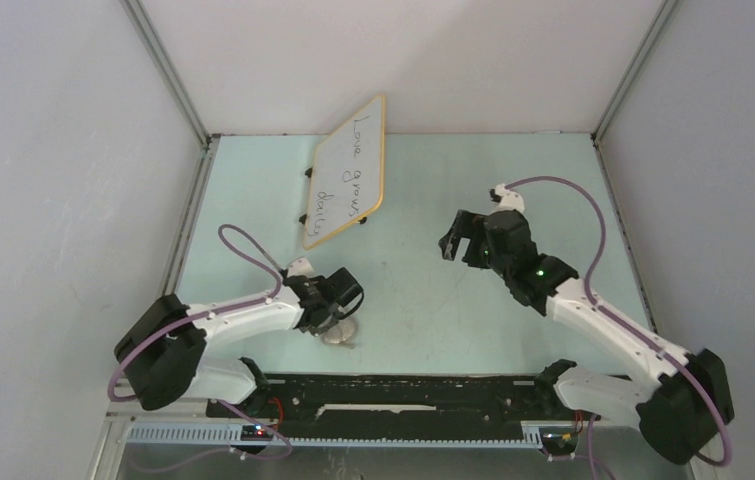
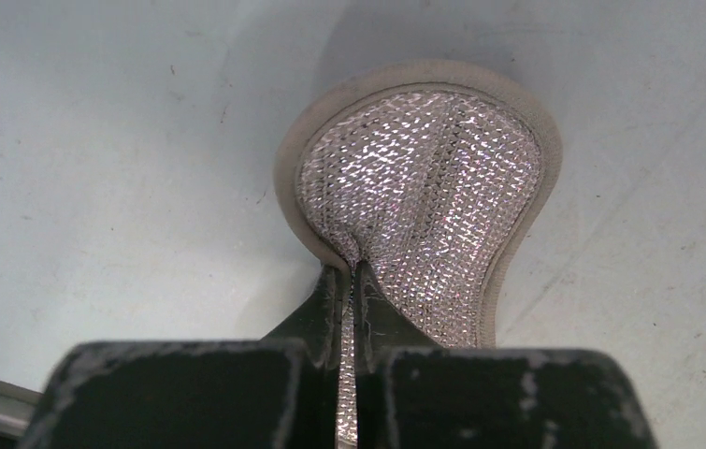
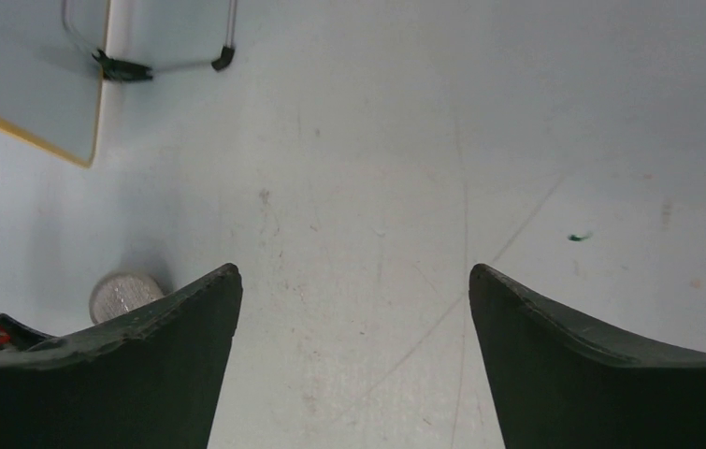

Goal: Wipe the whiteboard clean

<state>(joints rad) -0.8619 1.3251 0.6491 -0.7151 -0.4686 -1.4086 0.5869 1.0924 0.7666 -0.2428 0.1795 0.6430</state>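
Whiteboard (image 1: 345, 170) bore dark writing, we saw | left hand (image 2: 353, 273) pinched silvery pad (image 2: 424, 187) on counter (image 1: 423, 200) | right hand (image 3: 353, 281) spread wide

top: above and behind me, looking down on desk (image 1: 433, 300) | left wrist: close on pad (image 2: 424, 187) | right wrist: higher over desk, shares pad and board (image 3: 31, 84) with top

The whiteboard (image 1: 345, 170) you see is white, with a tan-orange frame, dark handwriting and black feet. Your pad (image 2: 424, 187) shows a silvery, glittering mesh weave inside a beige rim. The table (image 1: 433, 190) is pale mint; the cables (image 1: 551, 179) are purple.
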